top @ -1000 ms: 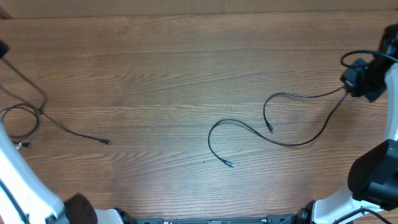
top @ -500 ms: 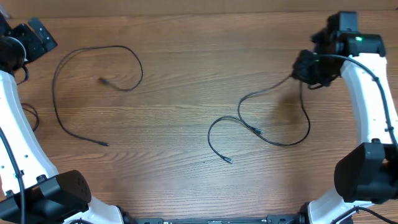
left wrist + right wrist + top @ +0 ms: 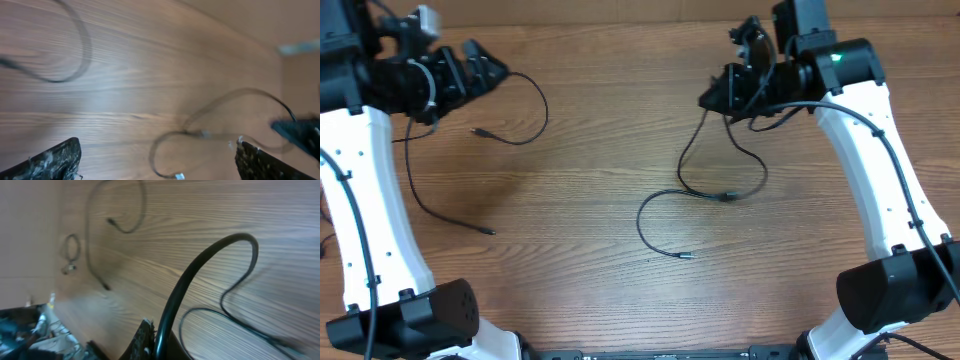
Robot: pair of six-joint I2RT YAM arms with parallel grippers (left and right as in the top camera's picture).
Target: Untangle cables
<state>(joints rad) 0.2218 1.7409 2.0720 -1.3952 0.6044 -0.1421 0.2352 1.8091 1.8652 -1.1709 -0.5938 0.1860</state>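
Spanning the overhead view, the wooden desk [image 3: 580, 290] carried everything. The right fingers [image 3: 715, 98], at one o'clock, were clamped on the right cable [image 3: 722, 196], which hung from them, looped near the centre and ended in a plug toward six o'clock. The left fingers [image 3: 478, 68], at ten o'clock, were spread wide and held nothing, above the left cable [image 3: 544, 108], which curled loosely on the desk.

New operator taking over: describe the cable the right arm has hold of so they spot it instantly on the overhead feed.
On the wooden table, find the right gripper over the right half. The held cable drops from it, loops toward the table's middle and ends in a small plug. Unlike the left cable, lying flat, it is lifted by its middle.
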